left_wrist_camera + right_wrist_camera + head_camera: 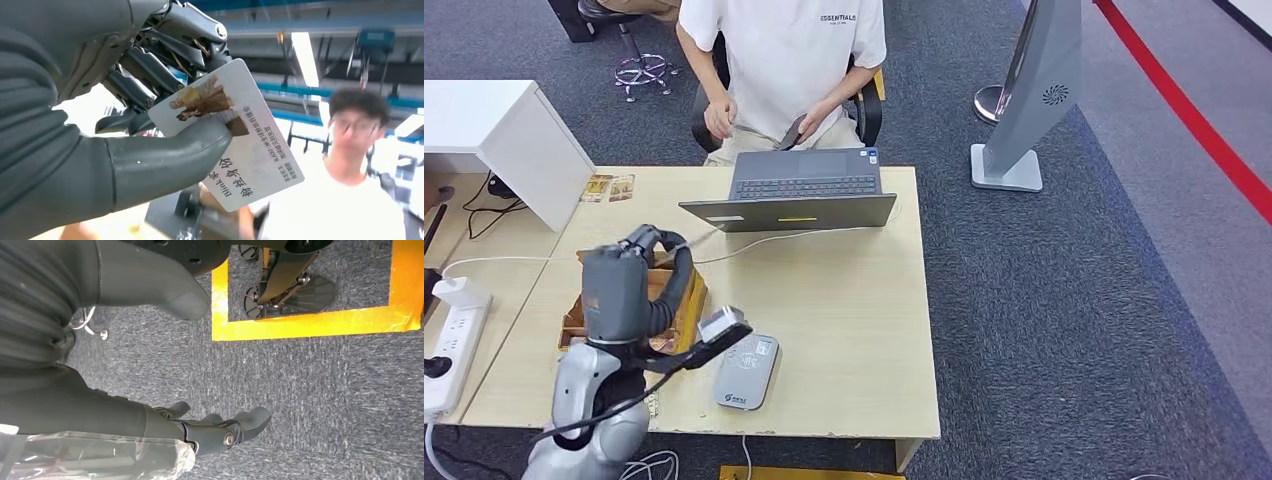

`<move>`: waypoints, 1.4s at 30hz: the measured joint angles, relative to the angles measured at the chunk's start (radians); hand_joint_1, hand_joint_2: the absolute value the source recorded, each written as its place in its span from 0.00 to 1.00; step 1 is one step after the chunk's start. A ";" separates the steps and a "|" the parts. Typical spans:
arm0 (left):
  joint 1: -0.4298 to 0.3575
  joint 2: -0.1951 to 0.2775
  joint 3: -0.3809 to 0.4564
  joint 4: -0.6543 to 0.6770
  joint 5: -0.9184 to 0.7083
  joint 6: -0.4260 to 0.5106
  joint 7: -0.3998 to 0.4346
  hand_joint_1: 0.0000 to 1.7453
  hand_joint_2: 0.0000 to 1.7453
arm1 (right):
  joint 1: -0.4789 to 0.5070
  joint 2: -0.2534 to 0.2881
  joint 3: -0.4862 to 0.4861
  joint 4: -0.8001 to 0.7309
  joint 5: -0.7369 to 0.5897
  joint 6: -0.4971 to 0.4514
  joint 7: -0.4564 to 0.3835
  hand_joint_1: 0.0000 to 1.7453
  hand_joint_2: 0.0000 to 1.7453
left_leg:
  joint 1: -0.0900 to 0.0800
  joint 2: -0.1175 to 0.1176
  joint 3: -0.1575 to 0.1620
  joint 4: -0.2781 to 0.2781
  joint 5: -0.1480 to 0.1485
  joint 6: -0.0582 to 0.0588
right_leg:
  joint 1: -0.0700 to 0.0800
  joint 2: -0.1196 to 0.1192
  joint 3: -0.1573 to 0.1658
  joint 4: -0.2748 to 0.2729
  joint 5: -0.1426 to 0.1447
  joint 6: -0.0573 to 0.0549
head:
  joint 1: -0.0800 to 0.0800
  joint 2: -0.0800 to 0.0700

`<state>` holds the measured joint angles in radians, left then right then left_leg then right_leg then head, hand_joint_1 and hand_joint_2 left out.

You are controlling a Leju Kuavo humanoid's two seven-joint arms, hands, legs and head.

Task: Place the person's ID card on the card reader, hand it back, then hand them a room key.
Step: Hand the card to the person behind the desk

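Note:
My left hand (707,346) pinches a white ID card (720,322) just above the table, close to the far left corner of the grey card reader (747,372). In the left wrist view the card (250,155), printed with a small picture and text, sits between the thumb (165,160) and the dark fingers (150,75). A wooden box (686,303) of cards stands under my left arm. The person (784,60) sits behind an open laptop (799,195). My right hand (215,427) hangs over grey carpet, fingers apart, holding nothing.
A white cable runs across the table (864,330) in front of the laptop. A power strip (449,340) lies at the left edge, beside a white cabinet (494,130). Two small cards (609,187) lie at the far left corner. A grey stand (1029,100) rises at the right.

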<state>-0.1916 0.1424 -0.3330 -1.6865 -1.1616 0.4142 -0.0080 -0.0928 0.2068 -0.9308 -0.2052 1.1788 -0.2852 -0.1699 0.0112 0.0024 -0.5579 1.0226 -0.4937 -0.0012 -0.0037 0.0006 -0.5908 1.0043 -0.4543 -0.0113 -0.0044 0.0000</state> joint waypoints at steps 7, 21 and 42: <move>-0.314 0.069 0.057 0.077 -0.057 -0.164 0.057 1.00 1.00 | -0.004 0.000 0.004 0.000 0.021 0.021 0.010 0.00 1.00 | 0.000 -0.001 0.000 0.000 0.003 -0.001 | 0.000 0.000 0.000 0.000 0.002 -0.001 | 0.000 0.000; -0.603 0.182 0.081 0.612 -0.192 -0.122 0.079 1.00 1.00 | -0.014 0.000 0.014 0.000 0.012 0.048 0.008 0.00 1.00 | 0.000 0.002 -0.002 0.000 0.004 -0.002 | 0.000 0.003 -0.003 0.001 0.003 -0.003 | 0.000 0.000; -0.252 0.100 0.069 0.115 -0.038 -0.065 -0.004 0.00 1.00 | -0.004 0.000 0.013 0.000 -0.007 0.042 0.006 0.00 1.00 | -0.001 0.004 -0.006 0.000 0.002 0.001 | -0.001 0.006 -0.007 -0.001 0.004 0.000 | 0.000 0.000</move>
<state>-0.4435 0.2428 -0.2640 -1.5718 -1.2000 0.3488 -0.0122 -0.0966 0.2069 -0.9178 -0.2052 1.1718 -0.2429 -0.1640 0.0106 0.0066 -0.5640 1.0230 -0.4921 -0.0007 -0.0045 0.0063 -0.5980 1.0037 -0.4506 -0.0118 -0.0046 0.0000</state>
